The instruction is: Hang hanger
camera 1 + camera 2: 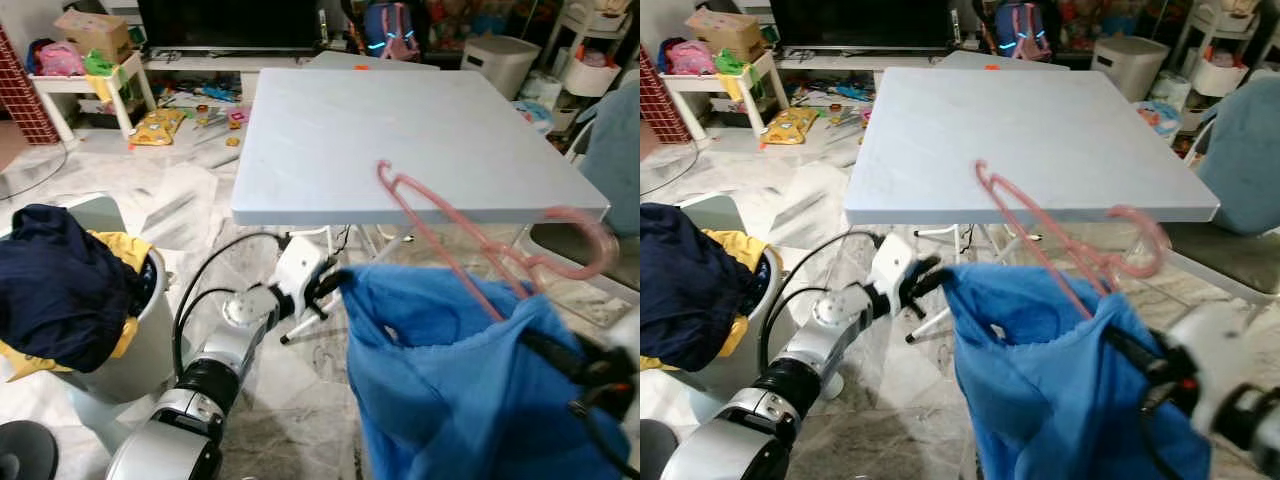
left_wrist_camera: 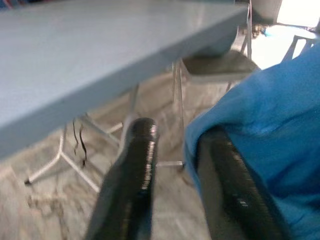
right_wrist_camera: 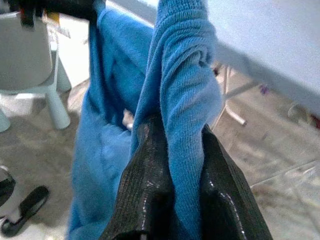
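A pink plastic hanger (image 1: 450, 212) sticks out of the top of a blue garment (image 1: 450, 390), in front of the table's near edge. One of its arms points up and left, and its hook (image 1: 604, 238) is to the right. The garment hangs spread between my two grippers. My right gripper (image 3: 172, 135) is shut on a bunched fold at the garment's right side, also seen from above (image 1: 1120, 345). My left gripper (image 1: 335, 280) is at the garment's upper left corner. Its fingers (image 2: 137, 150) stand apart, and the cloth (image 2: 260, 130) lies over the outer side of one of them.
A pale blue folding table (image 1: 400, 130) stands straight ahead, with its legs behind the garment. A white basket (image 1: 130, 350) heaped with dark navy and yellow clothes (image 1: 55, 290) is at the left. A chair with a blue-grey cloth (image 1: 615, 150) is at the right. Toys and shelves clutter the back.
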Available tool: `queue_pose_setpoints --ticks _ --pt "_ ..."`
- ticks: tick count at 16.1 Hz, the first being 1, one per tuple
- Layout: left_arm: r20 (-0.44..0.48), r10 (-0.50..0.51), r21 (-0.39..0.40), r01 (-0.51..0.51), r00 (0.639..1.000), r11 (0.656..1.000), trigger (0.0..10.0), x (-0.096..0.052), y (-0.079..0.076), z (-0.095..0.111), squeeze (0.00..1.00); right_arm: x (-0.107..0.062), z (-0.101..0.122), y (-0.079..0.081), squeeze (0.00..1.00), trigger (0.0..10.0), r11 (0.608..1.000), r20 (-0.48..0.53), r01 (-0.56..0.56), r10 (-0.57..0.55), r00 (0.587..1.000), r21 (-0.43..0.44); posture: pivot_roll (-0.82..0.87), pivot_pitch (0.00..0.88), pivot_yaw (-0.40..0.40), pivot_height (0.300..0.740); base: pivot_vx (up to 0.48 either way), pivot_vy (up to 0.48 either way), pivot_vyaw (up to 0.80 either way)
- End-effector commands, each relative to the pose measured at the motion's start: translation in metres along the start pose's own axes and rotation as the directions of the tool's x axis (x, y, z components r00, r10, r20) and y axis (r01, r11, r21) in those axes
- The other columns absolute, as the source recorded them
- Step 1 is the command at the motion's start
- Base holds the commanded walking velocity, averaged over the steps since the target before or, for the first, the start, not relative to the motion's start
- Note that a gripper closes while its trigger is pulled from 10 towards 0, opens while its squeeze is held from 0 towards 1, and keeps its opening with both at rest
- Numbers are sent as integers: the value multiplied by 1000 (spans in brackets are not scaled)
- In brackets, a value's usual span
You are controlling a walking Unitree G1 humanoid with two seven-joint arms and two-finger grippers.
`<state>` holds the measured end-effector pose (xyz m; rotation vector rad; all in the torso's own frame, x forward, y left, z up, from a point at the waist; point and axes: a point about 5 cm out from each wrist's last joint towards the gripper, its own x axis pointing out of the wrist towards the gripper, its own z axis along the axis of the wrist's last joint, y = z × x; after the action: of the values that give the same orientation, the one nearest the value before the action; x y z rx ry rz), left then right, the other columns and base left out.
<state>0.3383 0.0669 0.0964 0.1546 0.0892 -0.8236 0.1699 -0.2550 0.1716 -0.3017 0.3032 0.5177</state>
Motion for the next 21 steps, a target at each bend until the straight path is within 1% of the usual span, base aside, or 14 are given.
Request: queue_pose_setpoints --ticks 1,2,3,4,5,7,10,12,13,15,17,18,20,21 --pt "24 -37 -4 37 999 999 10000 1 -4 5 1000 5 3 1 0 10000 1000 12 7 -7 1000 -14 -64 0 -29 740 0 0 0" --pt "32 -180 -9 180 983 984 10000 1 -18 5 1000 14 2 2 0 10000 1000 14 8 -8 1000 -15 -60 0 -31 740 0 0 0" --pt "23 -258 6 258 966 966 10000 0 -26 3 1000 18 1 2 0 10000 1000 8 9 -8 1000 -28 -59 0 -31 740 0 0 0" --pt "2 -372 27 371 928 928 10000 -6 -36 0 1000 23 -1 1 0 10000 999 -5 21 -21 1000 -42 -59 0 -31 740 0 0 0" --pt "-3 -405 42 404 915 914 10000 -8 -40 0 1000 27 -2 -1 0 10000 998 -12 28 -29 1000 -53 -59 0 -31 740 0 0 0" --pt "7 -419 37 418 908 908 10000 -9 -42 2 1000 30 -4 -2 0 10000 997 -25 32 -34 999 -73 -59 0 -28 740 0 0 0" --pt "32 -463 38 462 886 886 10000 -17 -42 11 1000 43 -12 -8 0 10000 981 -104 21 -42 994 -194 -58 0 -28 740 0 0 0" --pt "43 -483 94 478 875 873 10000 -19 -40 19 1000 42 -21 -11 0 10000 961 -179 -33 -17 984 -273 -47 0 -30 740 0 0 0" --pt "48 -502 130 493 864 860 10000 -21 -37 28 1000 37 -28 -14 0 10000 945 -239 -101 25 971 -312 -43 0 -31 740 0 0 0" --pt "34 -519 155 509 854 847 10000 -24 -35 32 1000 31 -31 -19 0 10000 929 -284 -151 52 957 -339 -41 0 -31 740 0 0 0" --pt "-25 -537 179 532 843 827 10000 -28 -31 28 1000 23 -32 -25 0 10000 911 -320 -208 90 943 -356 -42 0 -26 740 0 0 0" --pt "-68 -545 180 548 836 817 10000 -31 -28 22 1000 15 -32 -26 0 10000 893 -341 -274 148 928 -357 -45 0 -25 740 0 0 0" --pt "-121 -567 191 579 815 792 10000 -33 -28 16 1000 5 -27 -21 0 10000 867 -337 -356 238 911 -348 -44 0 -28 740 0 0 0" --pt "-133 -580 201 594 804 779 10000 -34 -29 15 1000 3 -24 -20 0 10000 861 -336 -371 255 907 -348 -44 0 -28 740 0 0 0"
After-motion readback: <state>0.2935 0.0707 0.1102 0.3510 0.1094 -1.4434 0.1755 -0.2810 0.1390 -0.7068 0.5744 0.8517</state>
